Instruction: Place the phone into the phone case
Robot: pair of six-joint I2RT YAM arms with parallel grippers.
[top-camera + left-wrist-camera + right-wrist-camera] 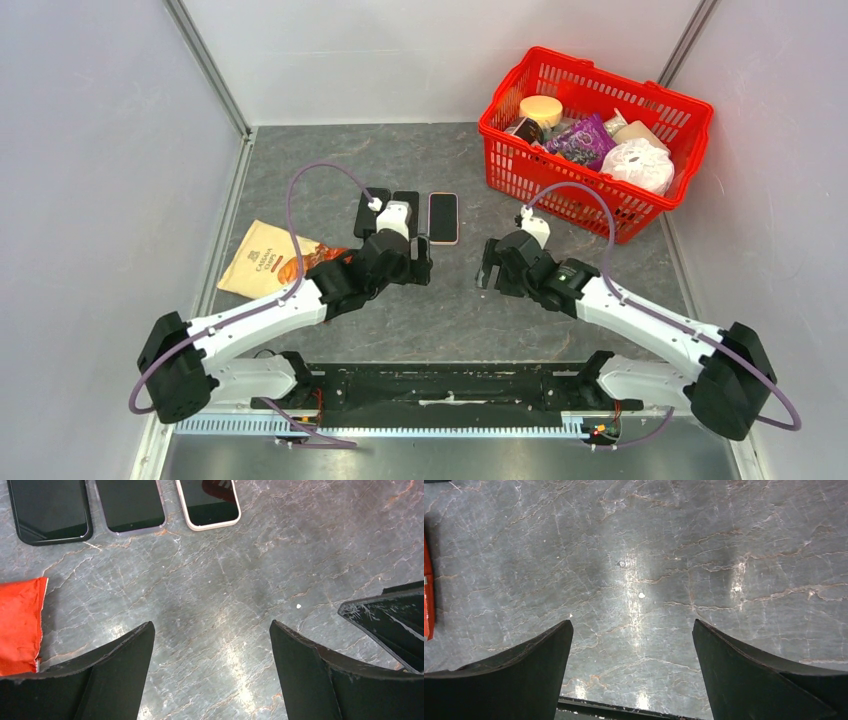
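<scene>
Both my grippers, left (212, 645) and right (632, 645), hang spread wide and empty. Three dark slabs lie ahead: two (50, 510) (131, 505), then a pink-rimmed phone (209, 502), seemingly already cased. Finished or not, I cannot tell.

The top external view looks steeply down from above and behind the arm bases, taking in the whole grey counter (440, 310) from some way off. Each wrist view sits close above the counter, looking past its own claw, the left claw (212, 645) and right claw (632, 642) framing bare stone. The three dark slabs ahead of the left claw, including the pink-edged phone (207, 502), also show in the top view (443, 217).
</scene>
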